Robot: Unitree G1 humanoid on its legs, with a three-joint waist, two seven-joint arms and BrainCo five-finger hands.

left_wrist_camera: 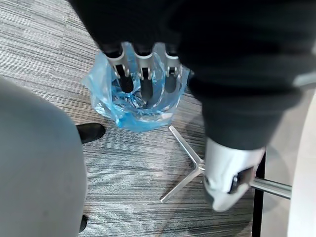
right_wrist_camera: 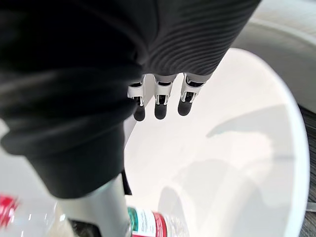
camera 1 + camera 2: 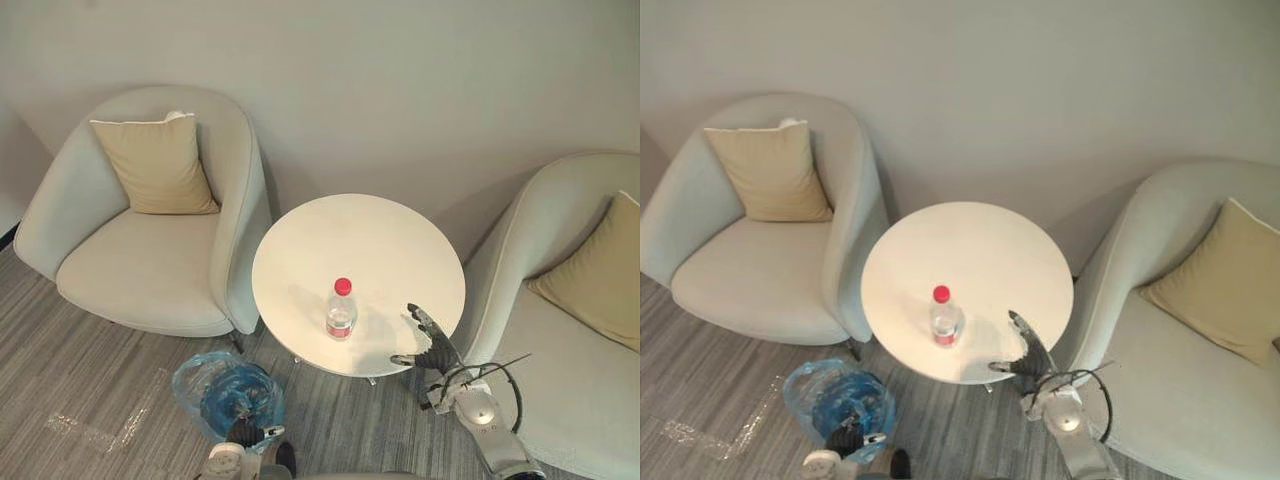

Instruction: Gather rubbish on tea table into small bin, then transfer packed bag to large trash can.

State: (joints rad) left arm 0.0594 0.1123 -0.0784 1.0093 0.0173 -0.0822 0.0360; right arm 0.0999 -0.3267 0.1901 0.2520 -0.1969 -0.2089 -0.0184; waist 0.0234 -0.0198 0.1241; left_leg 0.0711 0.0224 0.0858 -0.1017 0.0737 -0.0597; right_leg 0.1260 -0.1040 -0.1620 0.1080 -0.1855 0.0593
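Closest in, low by the floor, the robot's left hand (image 3: 245, 432) hung at the near rim of the small bin (image 3: 222, 385), which stood on the carpet by the table's foot, lined with a blue bag. Its fingers (image 1: 142, 69) looked straight and held nothing, poised over the bag's mouth. The right hand (image 3: 428, 345) was over the near right edge of the round white tea table (image 3: 360, 235), fingers spread apart, thumb out, empty. A clear plastic bottle (image 3: 341, 310) with a red cap stood upright on the table, near that hand but untouched, the one thing on the top. What lay inside the bag I could not make out. As I judged it, the bottle had yet to go into the bin, and the bag was neither tied off nor carried to the large can.
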